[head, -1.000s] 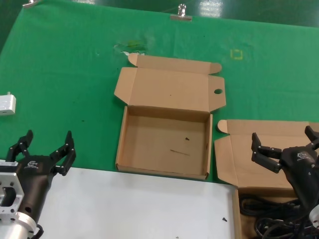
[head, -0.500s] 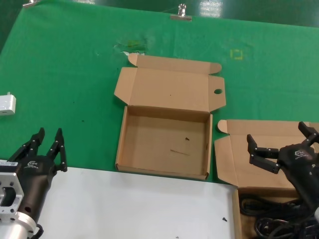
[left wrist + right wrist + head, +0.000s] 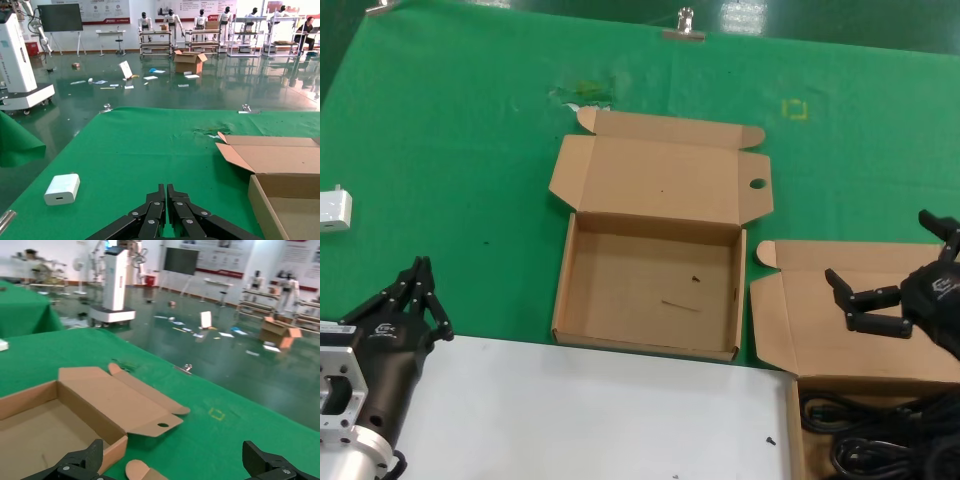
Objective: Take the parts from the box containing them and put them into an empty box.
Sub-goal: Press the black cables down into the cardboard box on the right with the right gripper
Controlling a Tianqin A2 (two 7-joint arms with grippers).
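Open cardboard box at right: cords (image 3: 880,450) (below right gripper (image 3: 895,275))

**Three cameras: one overhead, two low at the wrists**

The head view looks forward and down from the near edge of the green cloth-covered table (image 3: 470,150), taking in its whole width to the far edge. The left wrist view sits low near the near-left corner, facing the far edge and the hall beyond. The right wrist view sits low near the near-right corner, angled across the table. All three share the shallow brown cardboard box with a round hole in its lid flap (image 3: 655,290) (image 3: 280,195) (image 3: 60,415).
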